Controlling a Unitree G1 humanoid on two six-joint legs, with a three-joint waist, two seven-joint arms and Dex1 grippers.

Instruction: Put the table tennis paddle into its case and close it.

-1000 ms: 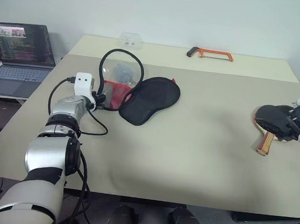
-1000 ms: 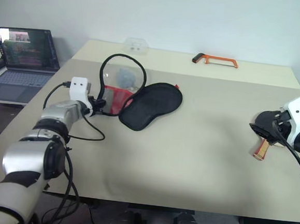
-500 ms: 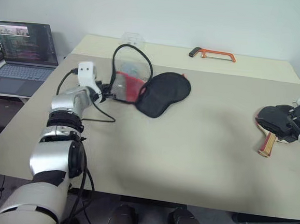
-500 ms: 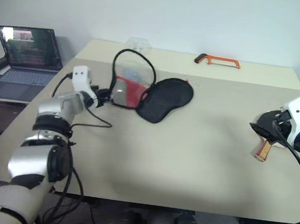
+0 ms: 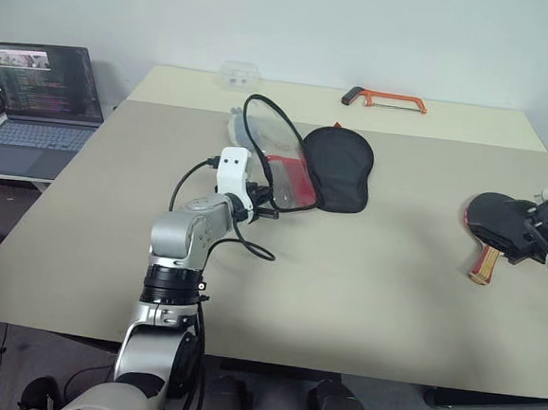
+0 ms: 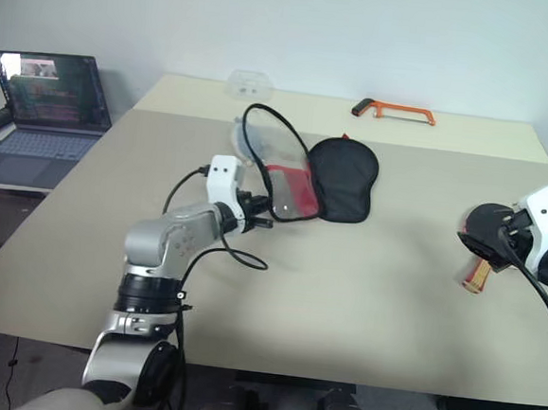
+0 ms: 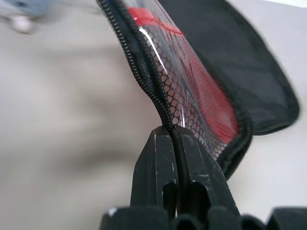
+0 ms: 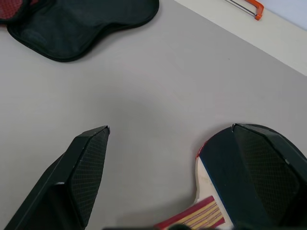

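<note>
Left wrist view: the left tool is clamped shut on the zipper rim of the case, with mesh and a red panel rising just past the fingertips. In the left eye view the case sits upper centre of the frame on the worktop, its top flap lifted into an open loop while the black bottom half lies flat. The right tool stands wide open, gripping nothing, poised over the table tennis paddle, which lies flat at the right edge of the frame, well apart from the case. One finger is clear of the paddle; the other sits over the black blade.

The case looks light and floppy: the fabric sags and folds wherever it is not pinched, so it will likely slide across the worktop rather than resist a push. The zipper rim is the firmest place to hold, and gripping there helps keep the mouth open. The paddle is rigid and fairly light; its rubber face should give good friction, but lying flat it offers little edge. The wooden handle is probably the better hold, leaving the blade free to go in first.

An orange hacksaw and a small clear box lie along the top of the worktop; a laptop is at the left.
</note>
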